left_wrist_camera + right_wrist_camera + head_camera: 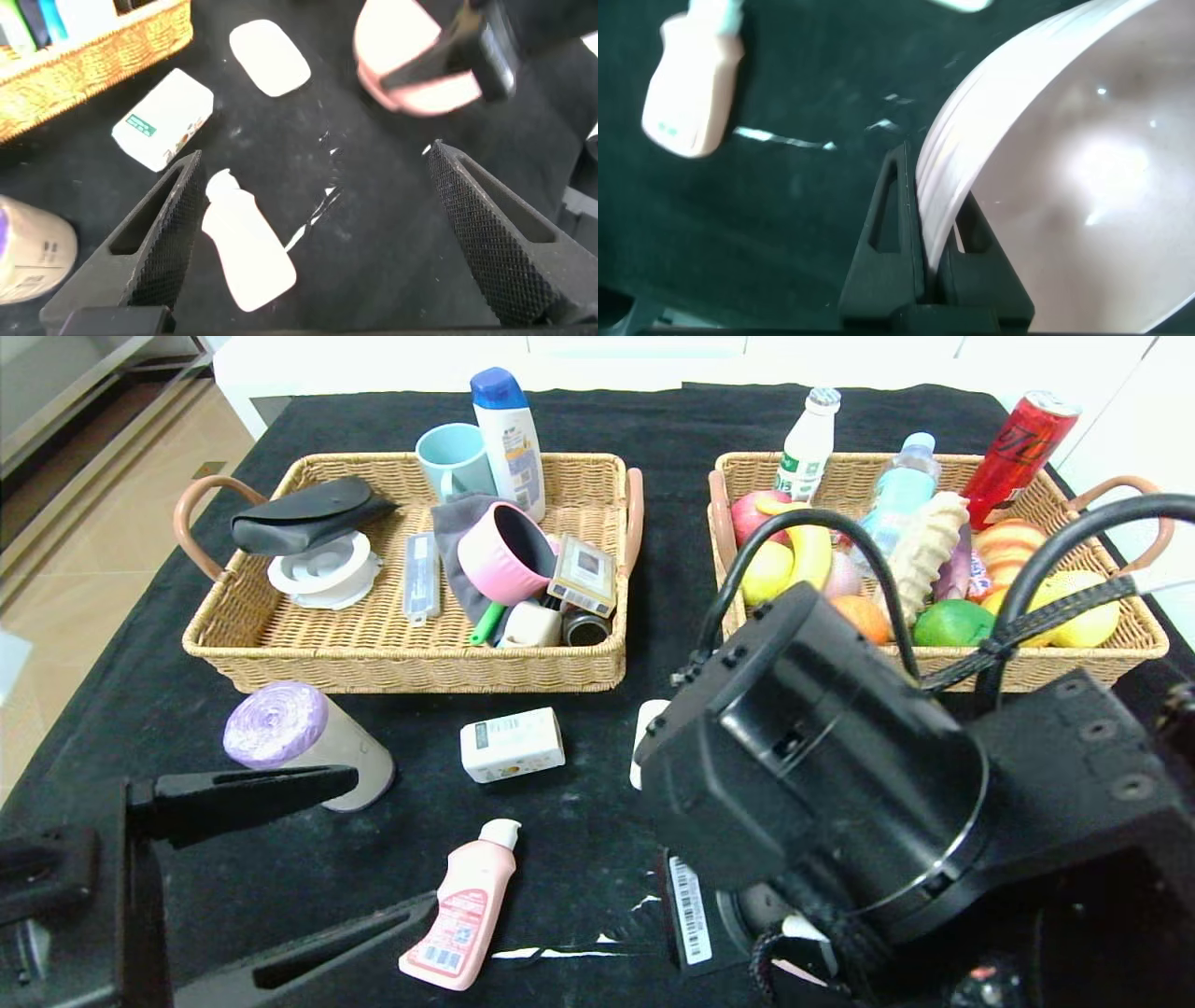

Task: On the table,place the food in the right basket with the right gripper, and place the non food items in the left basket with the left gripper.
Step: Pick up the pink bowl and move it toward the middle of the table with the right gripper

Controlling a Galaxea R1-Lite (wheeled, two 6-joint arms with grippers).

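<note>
Right gripper pinches the pink bowl; left gripper hangs open over the pink bottle.
Nearest, at 7 o'clock on the bench (579, 859), left gripper (289, 873) has its jaws wide with nothing in them, and the pink bottle (464, 905) lies flat below and between them, cap pointing to 12. At 4 o'clock, right gripper (924, 201) has its jaws narrow, clamped on the rim of the pink bowl (1064, 168); the arm hides the bowl in the head view. Mid-bench: grey roll (308, 739) at 9 o'clock, small white box (512, 744) at centre, white bar (269, 58) just toward 3 o'clock of it, part hidden by the right arm. Far: left basket (401, 663) at 11 o'clock, right basket (1027, 667) at 1 o'clock with an orange fruit (861, 614) inside, both full.
</note>
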